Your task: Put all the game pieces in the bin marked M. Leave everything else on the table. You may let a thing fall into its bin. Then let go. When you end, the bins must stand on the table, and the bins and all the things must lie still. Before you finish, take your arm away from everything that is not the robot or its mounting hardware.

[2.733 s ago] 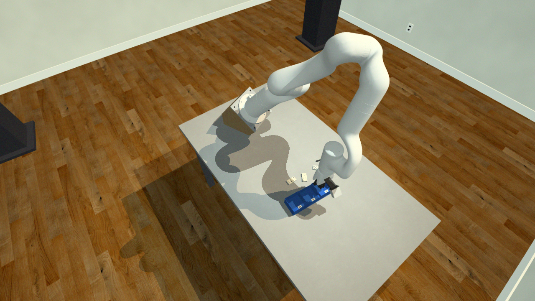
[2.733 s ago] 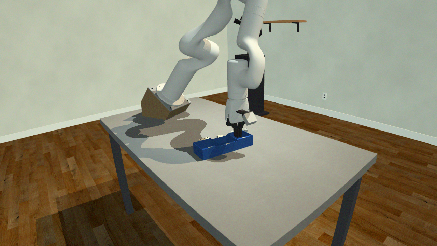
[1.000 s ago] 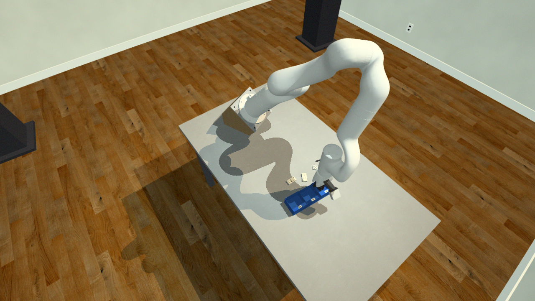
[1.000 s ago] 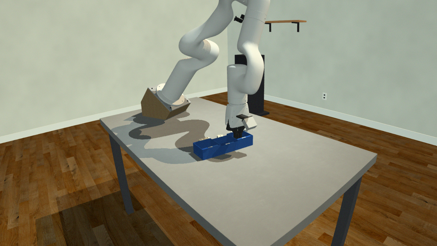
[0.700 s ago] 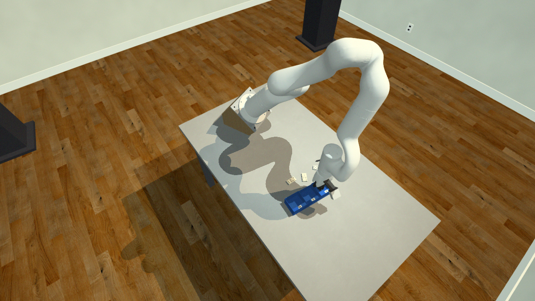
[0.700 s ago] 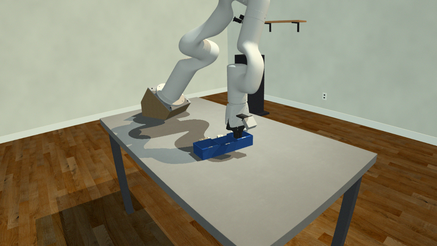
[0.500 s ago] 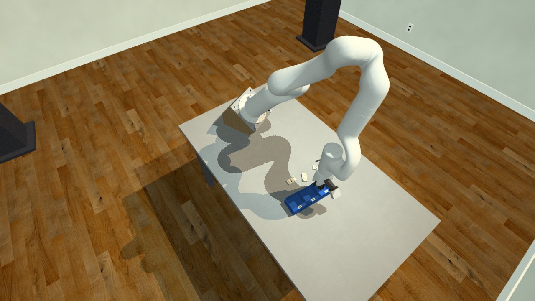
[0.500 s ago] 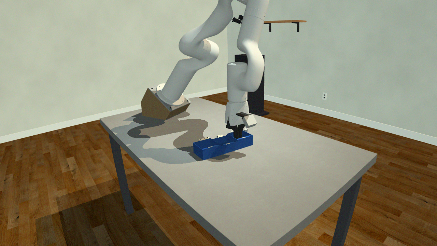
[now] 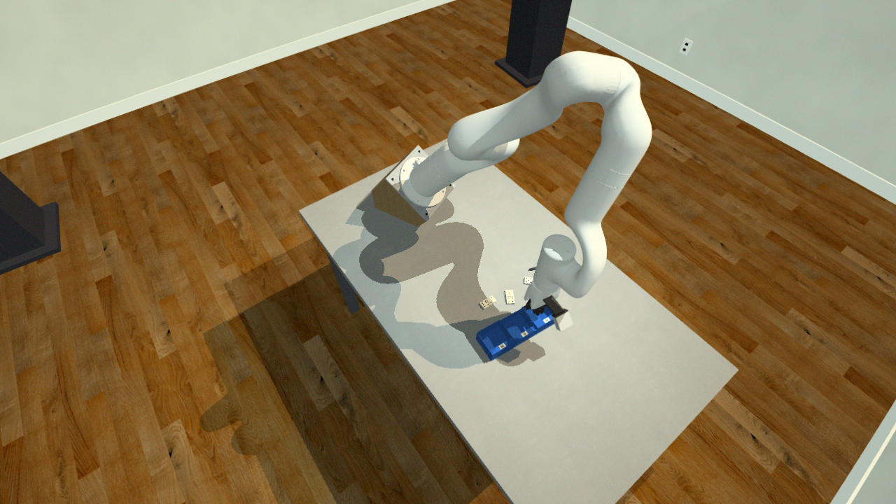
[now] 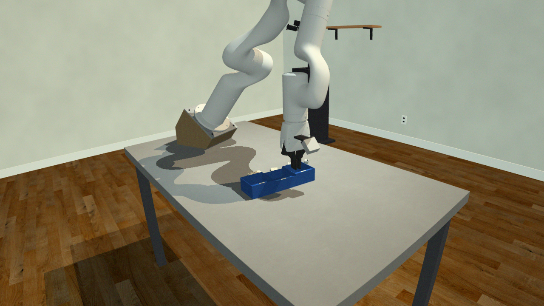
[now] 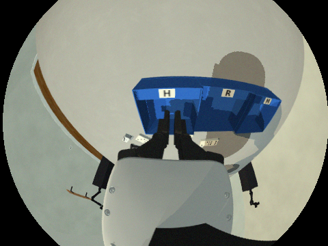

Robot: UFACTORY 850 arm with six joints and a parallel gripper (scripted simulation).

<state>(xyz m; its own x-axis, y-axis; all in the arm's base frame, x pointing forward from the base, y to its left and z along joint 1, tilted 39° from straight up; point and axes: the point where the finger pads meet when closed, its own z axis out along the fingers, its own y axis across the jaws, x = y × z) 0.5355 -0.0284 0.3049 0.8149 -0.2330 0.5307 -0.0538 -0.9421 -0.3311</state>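
- The black-fingered end effector [image 9: 537, 309] [image 10: 296, 168] [image 11: 171, 117] pointed down at the H compartment, fingers drawn narrow with nothing visible between them.
- The blue rectangular bin marked M [image 9: 489, 352] [image 10: 247, 186] [image 11: 271, 92] was at the far end of the joined row, beyond R, to the end effector's right in the wrist view; the row's long axis ran that way.
- A white domino with black pips [image 9: 486, 302] [image 10: 254, 172] [image 11: 209, 142] lay outside the row, on the robot-base side, lower right of the fingertips in the wrist view (likely a game piece still to be moved).
- A small pale block [image 10: 306, 161] [image 11: 127, 137] sat lower left of them, its kind unclear.
- The grey tabletop [image 9: 626, 376] [image 10: 342, 213] [image 11: 137, 41] carried everything; around it were a brown plank floor [image 9: 187, 187] [image 10: 94, 213] and pale green walls [image 9: 752, 94] [image 10: 380, 76].

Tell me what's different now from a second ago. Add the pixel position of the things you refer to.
The arm [image 9: 606, 178] [image 10: 316, 76] [image 11: 164, 184] has risen a little, lifting the jaws at the H bin. They stand slightly apart with nothing between them, and nothing was visibly taken or let go. The blue bins [image 9: 495, 354] [image 10: 281, 186] [image 11: 171, 82] and dominoes [image 9: 509, 297] [image 10: 273, 169] [image 11: 214, 142] stayed put.
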